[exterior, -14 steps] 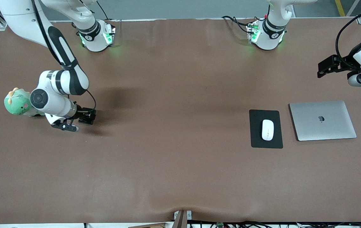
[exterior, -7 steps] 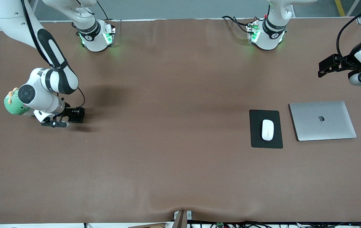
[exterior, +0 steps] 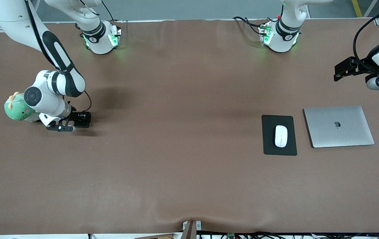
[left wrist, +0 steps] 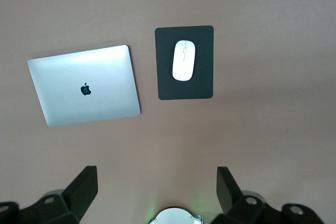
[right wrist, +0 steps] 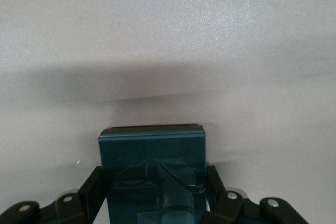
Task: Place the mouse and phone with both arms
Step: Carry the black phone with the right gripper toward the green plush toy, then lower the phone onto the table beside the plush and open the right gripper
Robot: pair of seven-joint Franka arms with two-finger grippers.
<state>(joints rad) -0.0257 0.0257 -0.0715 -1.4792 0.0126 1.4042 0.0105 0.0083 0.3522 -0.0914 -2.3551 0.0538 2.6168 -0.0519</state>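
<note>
Right gripper (exterior: 82,119) sits low over the table (exterior: 182,166) at the right arm's end, just beside the green plush toy (exterior: 18,109), fingers closed on the phone (right wrist: 152,166) — the right wrist view shows the dark slab pinched between both fingers, its free end pointing away from the wrist toward bare table. Phone looks flat, close above the surface; contact with the table can't be confirmed.

Mouse (exterior: 281,136) lies on the black mouse pad (exterior: 279,134) toward the left arm's end, beside the closed laptop (exterior: 338,126), long axis running toward the front camera. Left gripper (exterior: 342,70) hangs high above that end, fingers spread wide and empty, waiting — it's clearly the nearer arm to the mouse; right arm is well apart from it.

Likely next: lower and release the phone.
</note>
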